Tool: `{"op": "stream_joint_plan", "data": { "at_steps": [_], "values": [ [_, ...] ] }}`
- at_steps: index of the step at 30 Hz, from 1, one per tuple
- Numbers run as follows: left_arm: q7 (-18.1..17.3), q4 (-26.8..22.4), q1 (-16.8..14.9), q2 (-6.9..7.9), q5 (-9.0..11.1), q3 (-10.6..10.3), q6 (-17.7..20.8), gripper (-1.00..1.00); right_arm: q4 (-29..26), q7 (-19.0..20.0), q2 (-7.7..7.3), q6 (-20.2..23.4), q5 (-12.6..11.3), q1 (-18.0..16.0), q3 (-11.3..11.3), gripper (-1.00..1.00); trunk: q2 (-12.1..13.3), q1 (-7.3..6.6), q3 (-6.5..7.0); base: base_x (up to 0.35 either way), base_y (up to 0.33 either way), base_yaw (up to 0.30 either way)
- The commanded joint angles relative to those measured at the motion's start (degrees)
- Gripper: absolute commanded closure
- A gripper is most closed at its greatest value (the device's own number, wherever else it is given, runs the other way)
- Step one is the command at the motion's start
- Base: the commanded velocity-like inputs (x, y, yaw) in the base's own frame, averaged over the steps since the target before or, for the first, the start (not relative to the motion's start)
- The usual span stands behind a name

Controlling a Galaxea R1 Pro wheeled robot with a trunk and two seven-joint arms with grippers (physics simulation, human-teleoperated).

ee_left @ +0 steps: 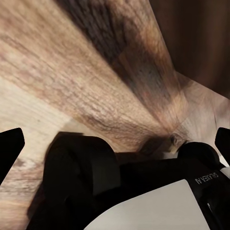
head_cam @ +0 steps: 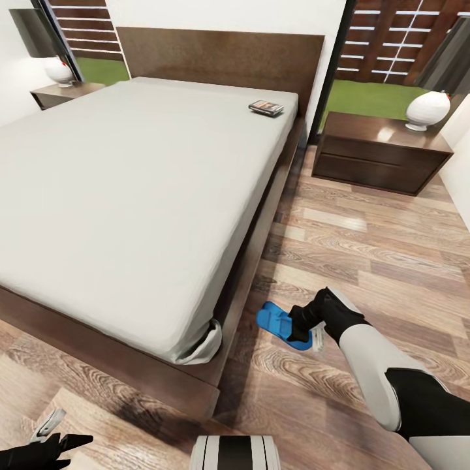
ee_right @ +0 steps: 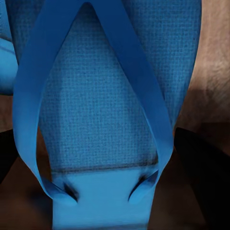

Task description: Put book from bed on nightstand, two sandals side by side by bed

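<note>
The book (head_cam: 266, 108) lies on the grey mattress of the bed (head_cam: 130, 189), at its far right corner by the headboard. A dark nightstand (head_cam: 378, 151) stands right of the bed, and another nightstand (head_cam: 62, 93) is at the far left. A blue sandal (head_cam: 275, 322) lies on the floor beside the bed's near right corner. My right gripper (head_cam: 307, 329) is down over it, closing on its sides. In the right wrist view the sandal (ee_right: 105, 96) sits between the fingers (ee_right: 203, 167), and a second blue edge (ee_right: 5, 57) shows beside it. My left gripper (head_cam: 62, 432) hangs open over bare floor.
A white lamp (head_cam: 427, 109) stands on the right nightstand and another lamp (head_cam: 60, 70) on the left one. Wood-plank floor (head_cam: 365, 248) stretches between bed and right nightstand. The bed's dark frame (head_cam: 163, 385) juts out near my base.
</note>
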Motion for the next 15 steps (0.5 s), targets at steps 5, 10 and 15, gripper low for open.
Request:
{"op": "stream_joint_plan", "data": {
  "at_steps": [5,10,15],
  "values": [
    [-0.4,0.0,0.0,-0.03,-0.6,0.5,0.6,-1.00,-0.1,-0.1,0.02,-0.3,0.0,-0.1,-0.3,1.00,0.0,-0.01,-0.04,0.000,0.000,0.000],
    [-0.4,0.0,0.0,-0.02,-0.6,0.5,0.6,-1.00,-0.1,0.2,0.01,-0.2,0.0,0.0,-0.4,1.00,0.0,-0.01,-0.04,0.000,0.000,0.000],
    [-0.4,0.0,-0.1,-0.02,-0.6,0.5,0.7,-1.00,-0.4,0.3,-0.10,0.1,0.6,0.0,-0.3,1.00,0.0,-0.01,-0.04,0.000,0.000,0.000]
  ]
}}
